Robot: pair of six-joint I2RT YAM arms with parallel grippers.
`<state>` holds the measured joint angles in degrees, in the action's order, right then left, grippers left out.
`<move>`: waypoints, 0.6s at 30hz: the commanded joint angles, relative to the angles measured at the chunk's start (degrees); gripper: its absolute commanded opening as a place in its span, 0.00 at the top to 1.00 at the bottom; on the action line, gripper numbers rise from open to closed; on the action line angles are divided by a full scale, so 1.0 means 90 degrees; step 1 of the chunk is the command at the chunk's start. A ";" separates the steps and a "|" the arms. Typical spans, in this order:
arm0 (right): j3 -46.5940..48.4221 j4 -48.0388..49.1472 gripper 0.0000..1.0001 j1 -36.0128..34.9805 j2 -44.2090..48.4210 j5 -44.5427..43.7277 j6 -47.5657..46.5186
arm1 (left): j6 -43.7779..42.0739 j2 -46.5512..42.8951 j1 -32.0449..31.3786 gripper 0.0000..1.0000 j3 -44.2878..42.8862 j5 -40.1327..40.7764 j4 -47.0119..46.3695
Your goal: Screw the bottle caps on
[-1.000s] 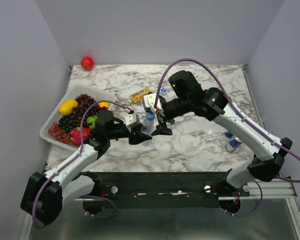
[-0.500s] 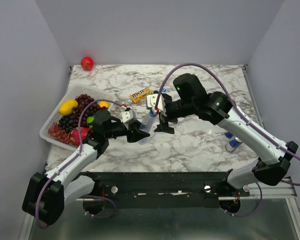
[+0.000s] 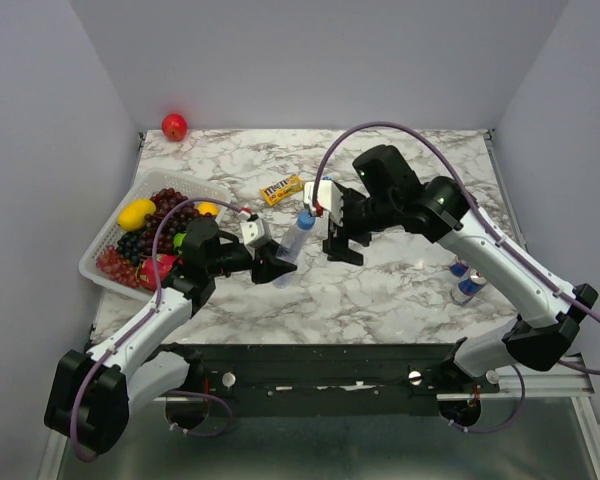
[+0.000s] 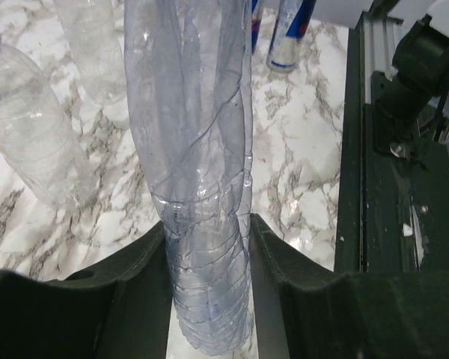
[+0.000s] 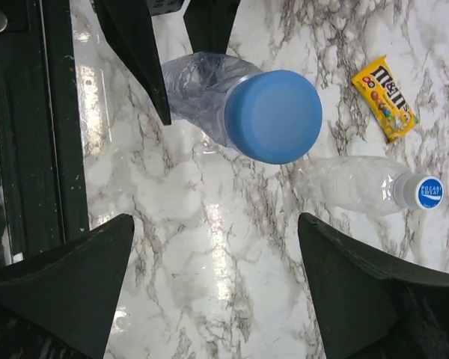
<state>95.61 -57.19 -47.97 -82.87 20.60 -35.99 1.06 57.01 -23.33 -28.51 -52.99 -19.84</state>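
Note:
My left gripper (image 3: pixel 270 268) is shut on the lower body of the slim blue-tinted bottle (image 3: pixel 292 245) and holds it tilted to the right over the table; the left wrist view shows the bottle (image 4: pixel 202 149) squeezed between both fingers. A blue cap (image 5: pixel 273 116) sits on its neck, also seen from above (image 3: pixel 306 218). My right gripper (image 3: pixel 343 250) is open and empty, just right of the bottle top; in its own view (image 5: pixel 215 247) the jaws stand wide apart over bare marble. A colourless bottle (image 5: pixel 359 183) wears a blue cap (image 5: pixel 423 192). Two colourless bottles (image 4: pixel 30 142) (image 4: pixel 97 45) show in the left wrist view.
A yellow candy packet (image 3: pixel 280 189) lies behind the bottles. A white basket (image 3: pixel 105 240) of fruit stands at the left. A red apple (image 3: pixel 174 126) sits in the far left corner. Blue-and-silver cans (image 3: pixel 467 280) stand at the right, under the right arm.
My right gripper has come off the slim bottle's top and moved right, now open. The blue cap stays on the bottle. My left gripper has tilted the bottle and drawn back slightly left.

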 commanded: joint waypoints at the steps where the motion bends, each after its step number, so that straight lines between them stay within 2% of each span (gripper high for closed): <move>1: 0.0751 -0.0589 0.07 0.0328 0.0028 0.0170 -0.0093 | -0.2040 0.0003 -0.0053 1.00 -0.0629 -0.0264 0.1710; 2: 0.1063 -0.0608 0.08 0.0484 0.0057 0.0655 -0.0509 | -0.2660 0.0042 -0.0054 1.00 -0.0805 -0.0371 0.2305; 3: 0.1104 -0.0589 0.11 0.0495 0.0173 0.0805 -0.0813 | -0.3256 0.0100 -0.0064 1.00 -0.1174 -0.0372 0.3500; 4: 0.1114 -0.0570 0.14 0.0495 0.0242 0.0932 -0.1135 | -0.4326 0.0217 -0.0064 1.00 -0.1342 -0.0343 0.3986; 6: 0.0940 -0.0453 0.22 0.0486 0.0427 0.1304 -0.1905 | -0.5162 0.0334 -0.0064 1.00 -0.1771 -0.0255 0.5097; 8: 0.0832 -0.0608 0.24 0.0466 0.0477 0.1654 -0.2492 | -0.5749 0.0510 -0.0064 1.00 -0.1968 -0.0225 0.5503; 9: 0.0744 -0.0879 0.24 0.0369 0.0477 0.1695 -0.3105 | -0.5820 0.0559 -0.0064 1.00 -0.2065 -0.0216 0.5708; 12: 0.0607 -0.1300 0.24 0.0105 0.0468 0.1647 -0.4025 | -0.5870 0.0657 -0.0073 1.00 -0.2271 -0.0225 0.5836; 18: 0.0314 -0.1380 0.25 -0.0237 0.0497 0.1393 -0.4711 | -0.5782 0.0735 -0.0093 1.00 -0.2476 -0.0215 0.5817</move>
<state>100.03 -66.35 -48.60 -78.22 32.69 -69.82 -48.10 63.57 -23.75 -48.60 -53.91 29.28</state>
